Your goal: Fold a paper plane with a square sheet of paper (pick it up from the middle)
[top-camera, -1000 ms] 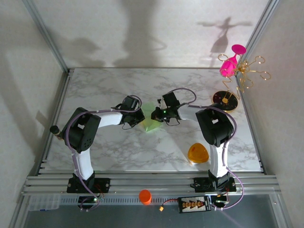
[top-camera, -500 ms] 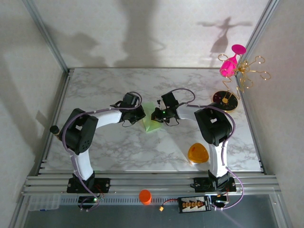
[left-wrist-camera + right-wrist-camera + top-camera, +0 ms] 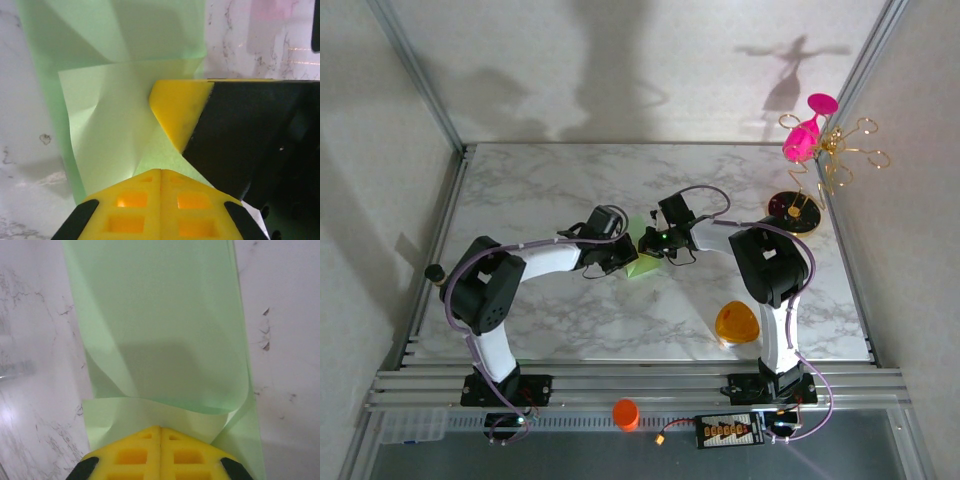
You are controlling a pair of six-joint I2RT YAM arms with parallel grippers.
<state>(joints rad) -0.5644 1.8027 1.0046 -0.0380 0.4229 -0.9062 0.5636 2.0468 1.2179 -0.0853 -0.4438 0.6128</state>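
- Left fingers (image 3: 135,207) closed, tips against the folded green paper sheet (image 3: 642,266).
- Right fingers (image 3: 135,452) closed, pinching the paper sheet's curled edge, just beside the left fingers.

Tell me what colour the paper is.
The paper is pale green, plain with no pattern; it shows best in the right wrist view.

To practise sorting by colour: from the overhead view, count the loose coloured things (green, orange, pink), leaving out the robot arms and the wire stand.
Green: 1, the paper sheet
Orange: 2, the rounded triangle and the small cup
Pink: 1, the goblet
Total: 4
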